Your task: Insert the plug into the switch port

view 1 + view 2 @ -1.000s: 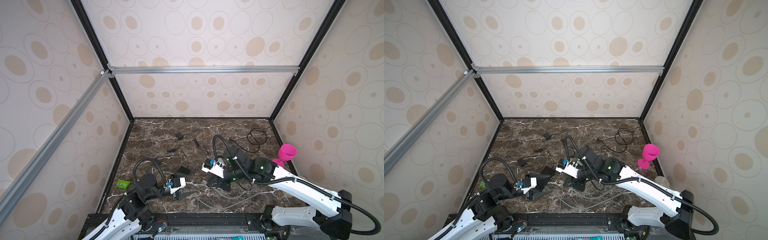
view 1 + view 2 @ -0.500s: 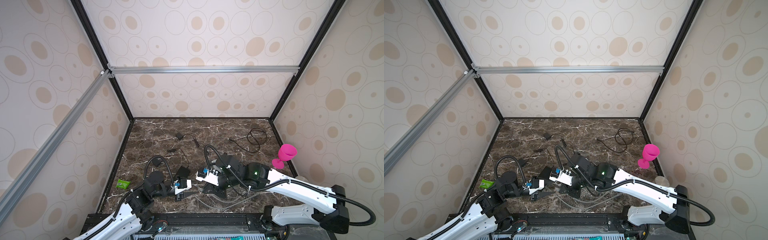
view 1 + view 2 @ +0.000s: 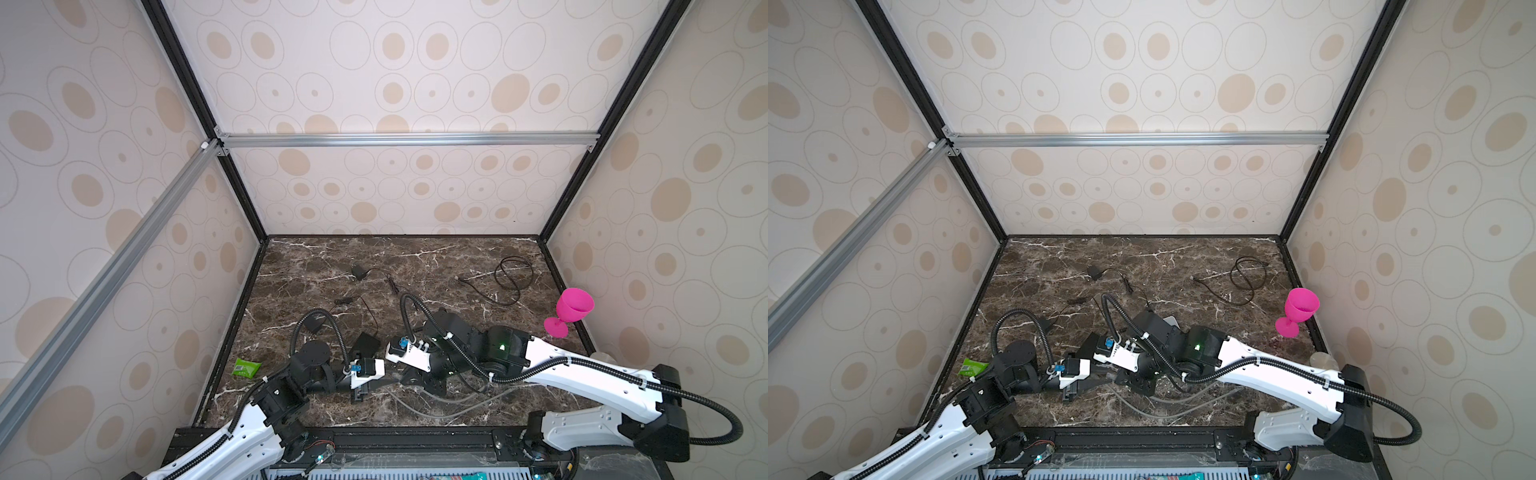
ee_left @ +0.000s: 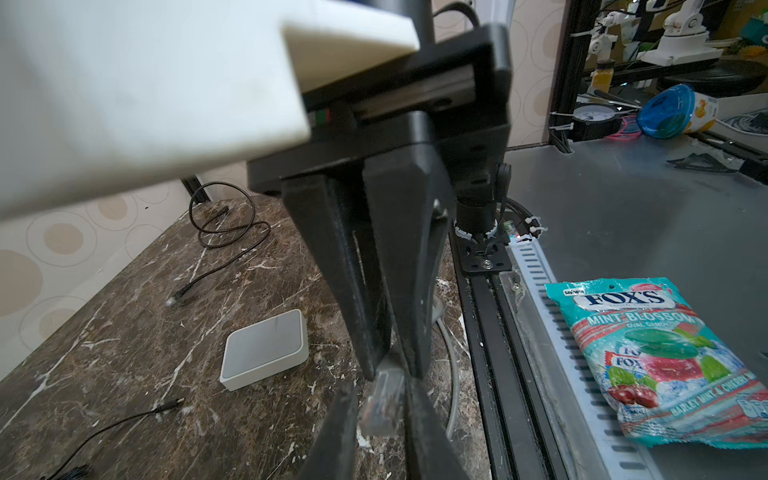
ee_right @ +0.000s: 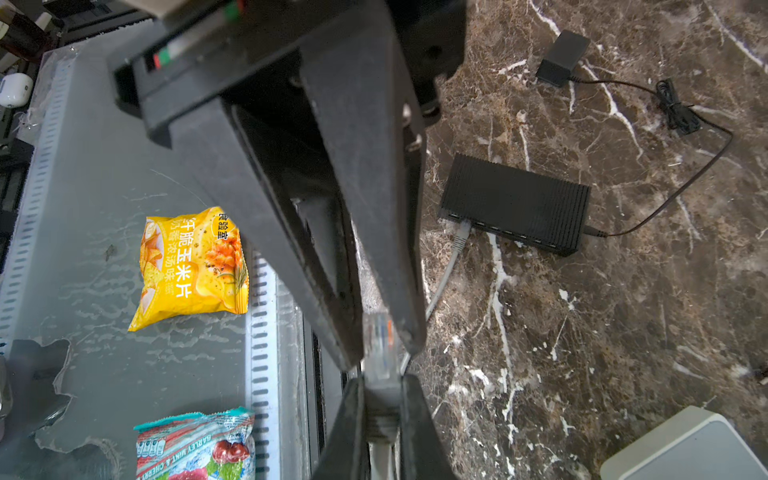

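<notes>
Pinching the plug (image 4: 382, 395) by its boot with the left gripper (image 4: 390, 369), closed on it. Holding it near the marble tabletop (image 3: 415, 266) front edge, apart from the black switch (image 3: 365, 341) behind. Clamping its clear head tight in the right gripper (image 5: 380, 351).

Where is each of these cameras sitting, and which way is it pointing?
Both top views: high above the front, looking down on the marble table; both arms show.
Left wrist: on the left arm, facing past its fingers toward the white box.
Right wrist: on the right arm, facing past its fingers toward the black switch.
Shared: both wrist views show the plug between both arms' fingers.
</notes>
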Robot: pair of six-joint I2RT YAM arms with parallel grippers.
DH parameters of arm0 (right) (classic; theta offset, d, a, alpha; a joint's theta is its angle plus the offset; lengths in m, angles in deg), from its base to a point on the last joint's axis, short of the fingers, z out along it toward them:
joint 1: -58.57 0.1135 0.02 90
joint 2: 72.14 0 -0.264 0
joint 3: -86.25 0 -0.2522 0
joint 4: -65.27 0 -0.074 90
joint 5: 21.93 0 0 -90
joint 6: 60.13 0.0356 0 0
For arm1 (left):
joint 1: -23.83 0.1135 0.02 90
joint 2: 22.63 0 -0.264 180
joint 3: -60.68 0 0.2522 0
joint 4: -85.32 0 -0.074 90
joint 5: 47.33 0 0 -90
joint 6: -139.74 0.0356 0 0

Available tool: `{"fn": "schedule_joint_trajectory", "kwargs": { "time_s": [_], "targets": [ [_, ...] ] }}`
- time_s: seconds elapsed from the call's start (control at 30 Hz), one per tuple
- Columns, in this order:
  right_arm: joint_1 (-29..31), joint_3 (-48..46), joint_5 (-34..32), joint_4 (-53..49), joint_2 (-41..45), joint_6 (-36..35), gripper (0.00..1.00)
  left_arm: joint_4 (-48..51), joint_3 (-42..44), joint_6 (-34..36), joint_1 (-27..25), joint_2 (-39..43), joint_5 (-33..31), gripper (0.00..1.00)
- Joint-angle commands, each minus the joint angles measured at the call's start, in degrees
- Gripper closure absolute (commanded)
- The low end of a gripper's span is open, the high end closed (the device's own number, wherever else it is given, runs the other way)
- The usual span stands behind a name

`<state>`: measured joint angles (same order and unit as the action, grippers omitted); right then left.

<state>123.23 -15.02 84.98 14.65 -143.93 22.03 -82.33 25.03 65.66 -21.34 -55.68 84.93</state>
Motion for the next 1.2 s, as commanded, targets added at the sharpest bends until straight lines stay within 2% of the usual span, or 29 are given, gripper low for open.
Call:
{"fn": "schedule_joint_trajectory", "kwargs": {
  "time_s": [0.0,0.13,0.5,0.57,0.63,0.67,0.83,1.0,1.1,1.17],
  "targets": [
    [0.5,1.8,-0.4,-0.1,0.7,-0.6,0.96,0.7,-2.5,1.6,-0.6,0.0,0.9,0.79],
    [0.6,1.6,-0.6,-0.2,1.1,-0.6,0.96,1.2,-2.6,2.0,-0.6,0.1,0.5,0.84],
    [0.5,1.1,-0.8,0.1,1.8,-0.6,0.95,1.5,-2.9,2.0,-0.7,0.0,0.0,0.90],
    [0.6,1.1,-0.6,0.4,1.9,-0.4,0.87,1.7,-3.0,2.0,-0.7,0.0,-0.1,0.91],
    [0.6,1.1,-0.5,0.8,2.0,0.4,0.63,1.9,-3.2,2.0,-0.7,0.1,-0.3,0.91],
    [0.6,1.1,-0.5,0.9,2.3,0.5,0.61,1.9,-3.2,2.0,-0.7,0.2,-0.4,0.92],
    [-1.1,-1.9,-2.6,4.3,7.7,0.7,0.60,1.9,-3.2,2.0,-0.7,1.0,-0.3,0.94],
    [-3.1,-9.0,1.4,11.5,12.9,0.0,0.58,2.0,-3.3,2.2,-0.8,0.6,0.0,0.95],
    [-3.0,-12.1,5.9,14.5,12.7,-2.5,0.59,2.1,-3.4,2.3,-0.8,0.4,0.2,0.96],
    [-3.0,-14.1,6.6,17.3,11.9,-3.8,0.60,2.1,-3.3,2.3,-0.8,0.3,0.2,0.96]
  ]
}}
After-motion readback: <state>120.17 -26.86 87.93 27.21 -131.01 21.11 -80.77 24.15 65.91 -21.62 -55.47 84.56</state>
